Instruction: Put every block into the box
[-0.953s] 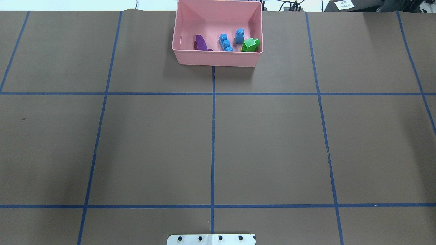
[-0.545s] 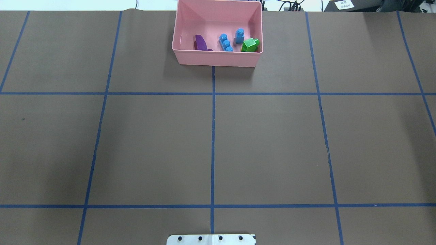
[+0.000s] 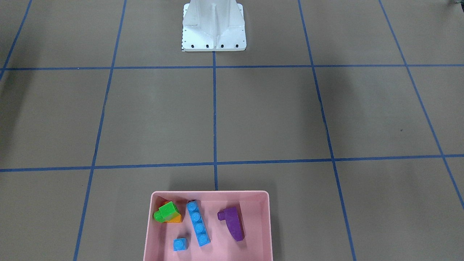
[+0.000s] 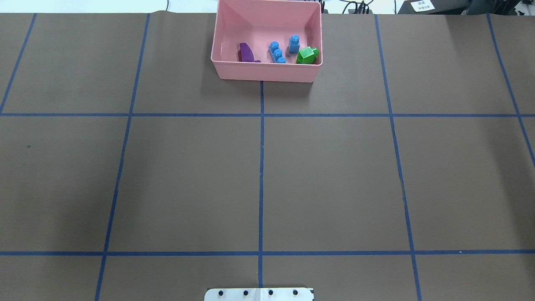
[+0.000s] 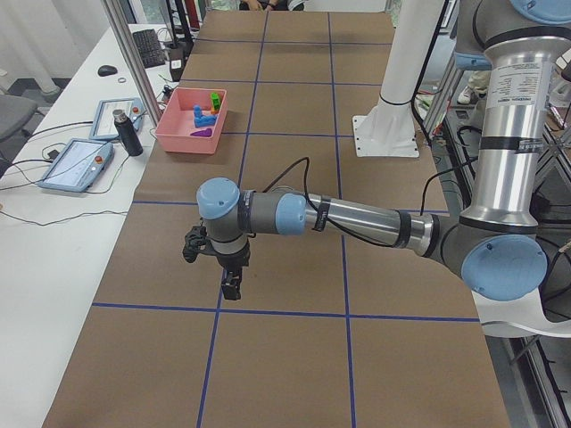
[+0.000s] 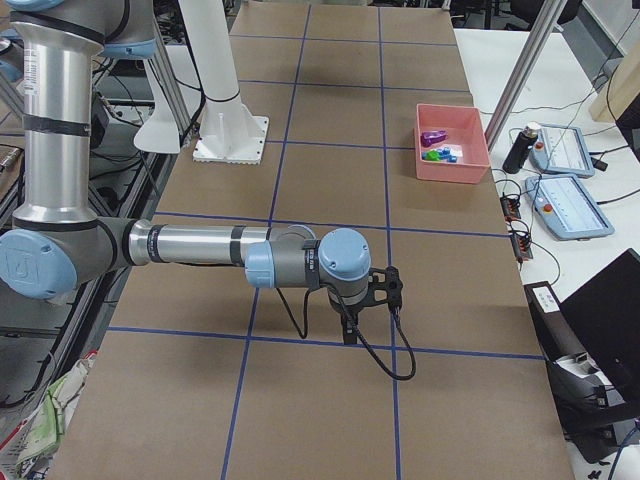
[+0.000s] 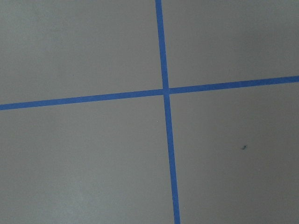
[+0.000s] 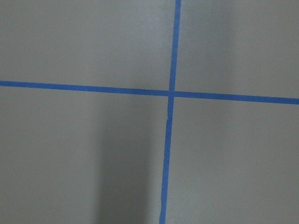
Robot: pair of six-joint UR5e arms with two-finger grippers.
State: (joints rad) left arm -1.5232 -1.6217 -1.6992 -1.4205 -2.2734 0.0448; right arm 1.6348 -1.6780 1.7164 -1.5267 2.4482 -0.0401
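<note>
The pink box (image 4: 263,71) stands at the table's far edge, which is the near edge in the front view (image 3: 210,193). In it lie the purple sloped block (image 3: 232,223), the long blue bar (image 3: 198,223), the tiny blue cube (image 3: 180,244) and the green block (image 3: 166,211), which sits on the orange block (image 3: 175,218). The left gripper (image 5: 230,285) shows only in the left side view, high over bare table, far from the box. The right gripper (image 6: 348,335) shows only in the right side view, likewise. I cannot tell whether either is open or shut.
The white robot base (image 3: 214,27) stands at the near middle of the table. Blue tape lines grid the brown mat. A dark bottle (image 5: 125,132) and tablets (image 5: 78,165) lie on a side desk beyond the box.
</note>
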